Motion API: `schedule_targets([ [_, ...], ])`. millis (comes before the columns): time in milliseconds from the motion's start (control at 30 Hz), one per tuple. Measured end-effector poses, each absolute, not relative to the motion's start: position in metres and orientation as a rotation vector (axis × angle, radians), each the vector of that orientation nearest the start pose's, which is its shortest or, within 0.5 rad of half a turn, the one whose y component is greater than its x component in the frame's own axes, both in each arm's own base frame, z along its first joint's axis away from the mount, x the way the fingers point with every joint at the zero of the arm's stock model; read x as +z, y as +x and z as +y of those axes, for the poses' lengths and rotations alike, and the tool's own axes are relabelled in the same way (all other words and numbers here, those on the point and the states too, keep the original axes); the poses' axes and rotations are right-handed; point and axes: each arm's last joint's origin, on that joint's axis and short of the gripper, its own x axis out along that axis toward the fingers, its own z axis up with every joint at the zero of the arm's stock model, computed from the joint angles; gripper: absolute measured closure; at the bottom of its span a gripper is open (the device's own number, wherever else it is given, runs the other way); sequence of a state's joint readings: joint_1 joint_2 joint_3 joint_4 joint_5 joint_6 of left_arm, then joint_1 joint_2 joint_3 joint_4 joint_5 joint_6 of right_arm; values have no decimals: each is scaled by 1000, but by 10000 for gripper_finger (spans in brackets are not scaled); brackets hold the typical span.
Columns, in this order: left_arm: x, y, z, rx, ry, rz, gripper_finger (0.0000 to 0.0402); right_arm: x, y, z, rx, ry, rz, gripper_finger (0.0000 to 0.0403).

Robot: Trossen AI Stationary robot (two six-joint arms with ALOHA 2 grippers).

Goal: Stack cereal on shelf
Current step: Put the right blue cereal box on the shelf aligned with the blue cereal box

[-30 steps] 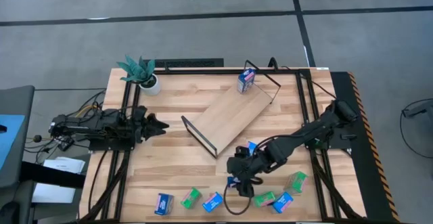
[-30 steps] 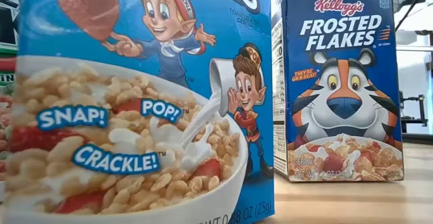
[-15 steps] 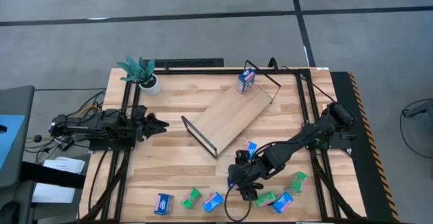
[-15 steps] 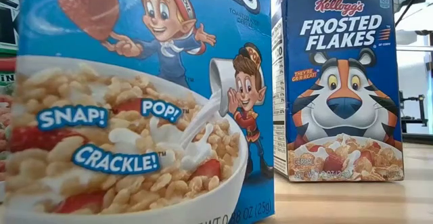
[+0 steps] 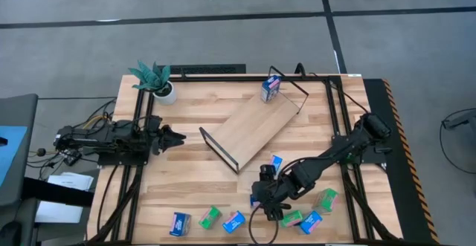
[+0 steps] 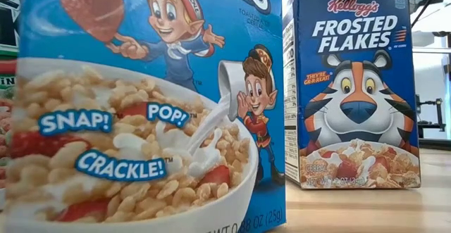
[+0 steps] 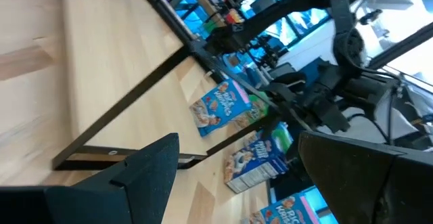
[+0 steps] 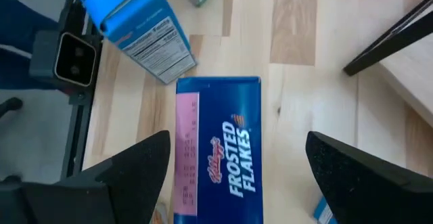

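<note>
From above we see the shelf point(image 5: 251, 129) running diagonally across the desk point(image 5: 186, 194), the right gripper point(image 5: 269, 201) just off its near end; its wrist view shows a blue Frosted Flakes box point(image 8: 218, 149) standing upright between wide-open, empty fingers, long axis along them.

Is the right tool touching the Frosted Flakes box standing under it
Apart. In the right wrist view the right tool stands open, bare tabletop showing between each dark finger and the Frosted Flakes box.
</note>
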State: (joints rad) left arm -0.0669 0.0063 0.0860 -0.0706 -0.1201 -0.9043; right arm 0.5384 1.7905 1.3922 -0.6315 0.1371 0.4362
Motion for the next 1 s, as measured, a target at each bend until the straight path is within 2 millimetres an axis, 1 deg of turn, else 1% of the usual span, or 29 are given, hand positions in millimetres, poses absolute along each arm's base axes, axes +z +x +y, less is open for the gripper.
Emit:
schedule_targets([
  [533, 180, 92, -2, 98, -924, 11, 109, 238, 323, 189, 105, 22, 1031, 38],
  [1000, 177, 92, -2, 109, -927, 32, 109, 238, 323, 189, 96, 42, 1033, 103],
])
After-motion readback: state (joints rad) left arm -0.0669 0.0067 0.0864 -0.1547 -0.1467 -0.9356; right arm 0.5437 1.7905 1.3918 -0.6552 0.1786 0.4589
